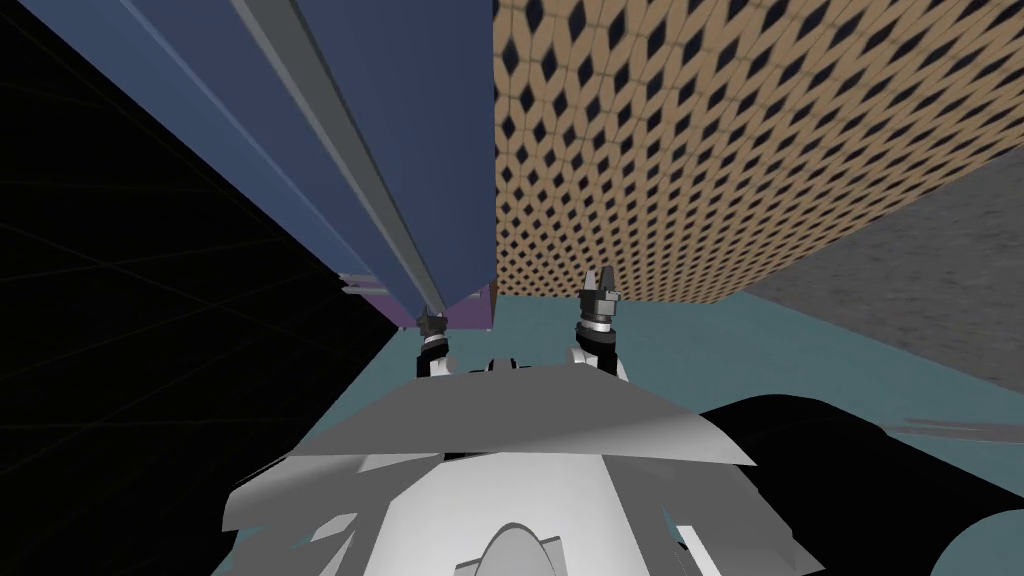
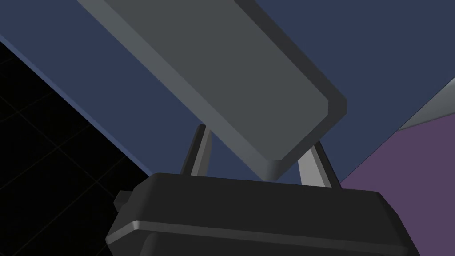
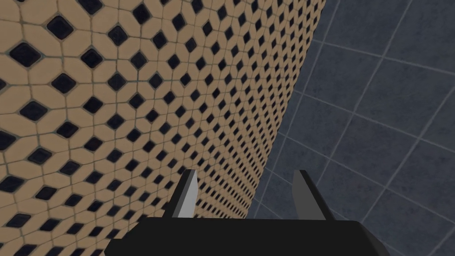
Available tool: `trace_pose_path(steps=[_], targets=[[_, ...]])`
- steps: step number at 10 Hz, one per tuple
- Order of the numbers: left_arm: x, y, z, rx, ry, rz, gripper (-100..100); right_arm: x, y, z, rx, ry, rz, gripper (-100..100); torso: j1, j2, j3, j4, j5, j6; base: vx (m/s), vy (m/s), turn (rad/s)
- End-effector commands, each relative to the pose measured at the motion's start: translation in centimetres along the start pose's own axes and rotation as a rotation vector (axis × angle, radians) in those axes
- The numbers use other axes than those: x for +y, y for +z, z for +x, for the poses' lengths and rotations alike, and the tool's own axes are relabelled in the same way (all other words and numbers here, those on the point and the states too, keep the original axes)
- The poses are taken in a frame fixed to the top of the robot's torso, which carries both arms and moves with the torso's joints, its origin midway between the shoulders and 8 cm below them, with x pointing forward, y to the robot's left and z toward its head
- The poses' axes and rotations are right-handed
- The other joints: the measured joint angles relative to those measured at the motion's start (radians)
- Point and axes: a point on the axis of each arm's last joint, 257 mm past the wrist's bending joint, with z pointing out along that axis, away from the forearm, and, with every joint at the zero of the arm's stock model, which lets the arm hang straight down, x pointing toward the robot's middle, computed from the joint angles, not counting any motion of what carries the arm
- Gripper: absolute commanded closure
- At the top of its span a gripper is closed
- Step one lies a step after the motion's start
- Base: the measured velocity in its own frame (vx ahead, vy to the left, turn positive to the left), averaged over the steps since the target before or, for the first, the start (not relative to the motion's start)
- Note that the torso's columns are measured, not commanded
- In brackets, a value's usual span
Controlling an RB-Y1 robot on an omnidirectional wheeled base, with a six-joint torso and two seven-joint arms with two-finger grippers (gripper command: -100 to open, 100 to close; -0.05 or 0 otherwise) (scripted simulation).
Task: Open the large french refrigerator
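Observation:
The refrigerator's dark blue door [image 1: 420, 140] rises ahead on my left, with a long grey handle bar [image 1: 340, 150] running down it. My left gripper [image 1: 432, 322] is at the bar's lower end. In the left wrist view the handle [image 2: 231, 75] lies between the two fingers of the left gripper [image 2: 257, 138], which stand apart without gripping it. A purple surface [image 2: 400, 164] shows past the door's lower edge. My right gripper [image 1: 598, 280] hangs free to the right of the door, and the right wrist view shows that gripper [image 3: 246, 172] open with nothing between its fingers.
A tan wall with dark diamond tiles [image 1: 720, 150] stands right of the refrigerator. Teal floor [image 1: 690, 340] lies below it and a grey tiled surface [image 1: 930, 280] is at the far right. A black area [image 1: 150, 300] lies left of the door.

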Motion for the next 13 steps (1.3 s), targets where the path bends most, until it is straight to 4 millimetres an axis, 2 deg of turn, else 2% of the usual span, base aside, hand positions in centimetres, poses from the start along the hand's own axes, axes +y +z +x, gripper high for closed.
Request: trace_pose_path(steps=[1, 3, 4, 5, 7, 13], targets=[[-1.7, 0.3, -0.5, -0.01, 0.005, 0.043, 100, 0.0, 0.0, 0.0, 0.0, 0.0, 0.0, 0, 0.002, 0.002, 0.001, 0.001, 0.0, 0.003, -0.003, -0.235, 0.082], [-3.4, 0.1, -2.0, -0.039, 0.018, 0.078, 100, 0.0, 0.0, 0.0, 0.0, 0.0, 0.0, 0, -0.001, 0.0, 0.0, 0.002, -0.002, 0.0, 0.03, -0.304, 0.152], [-3.4, 0.1, -2.0, -0.039, 0.018, 0.078, 100, 0.0, 0.0, 0.0, 0.0, 0.0, 0.0, 0, -0.001, 0.003, 0.001, 0.003, -0.002, -0.002, 0.018, -0.229, 0.094], [-3.4, 0.2, -2.4, -0.056, 0.018, 0.048, -100, 0.0, 0.0, 0.0, 0.0, 0.0, 0.0, 0, 0.004, 0.003, 0.002, 0.004, -0.002, 0.001, 0.006, -0.098, 0.078], [-3.8, 0.5, -2.2, -0.055, 0.016, 0.046, -100, 0.0, 0.0, 0.0, 0.0, 0.0, 0.0, 0, 0.018, -0.001, -0.001, -0.001, 0.005, -0.002, -0.014, -0.005, 0.01], [-5.6, 2.0, -1.0, -0.045, 0.006, 0.035, -100, 0.0, 0.0, 0.0, 0.0, 0.0, 0.0, 0, 0.0, 0.007, 0.004, 0.004, -0.002, -0.003, 0.003, -0.002, 0.033]])
